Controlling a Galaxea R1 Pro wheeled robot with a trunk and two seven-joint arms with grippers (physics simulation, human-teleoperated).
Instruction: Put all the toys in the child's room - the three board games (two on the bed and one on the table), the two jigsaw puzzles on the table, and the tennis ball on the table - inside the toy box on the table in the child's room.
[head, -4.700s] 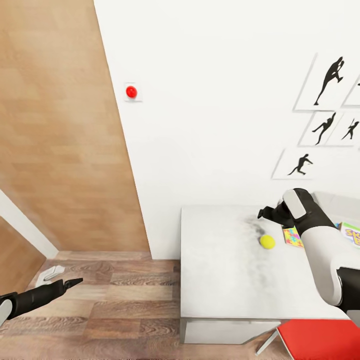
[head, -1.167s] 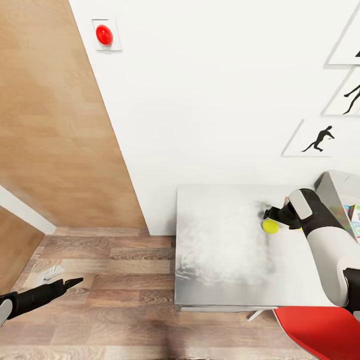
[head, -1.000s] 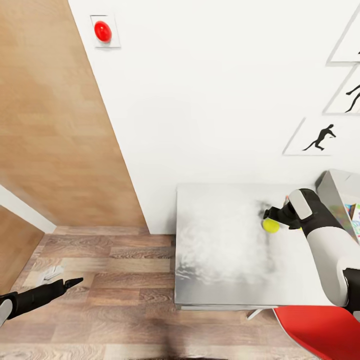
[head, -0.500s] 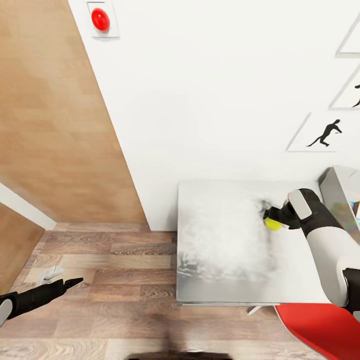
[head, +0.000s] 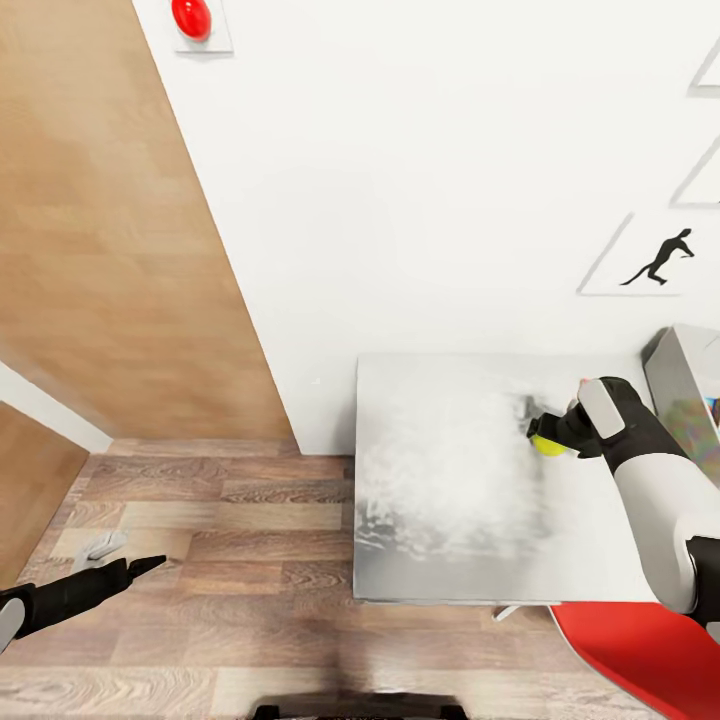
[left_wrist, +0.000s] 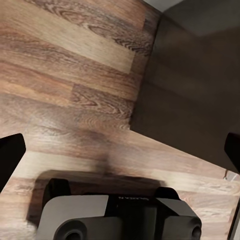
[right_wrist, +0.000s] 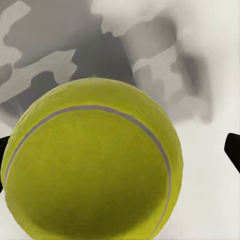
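Ball: tennis ball near the table far edge, now between the right gripper fingers.
Grip: closing in, hold unconfirmed.
Left gripper: idle over floor, fingers spread.
Next: toy box.

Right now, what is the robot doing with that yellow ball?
The robot's right gripper is down at the tennis ball on the table, with a finger on either side of it. The right wrist view shows the ball big and close between the fingertips, which sit far apart, so the gripper looks open and has not squeezed it yet. The grey toy box waits just past the arm at the table's far end. The left gripper hangs open over the wood floor, holding nothing.
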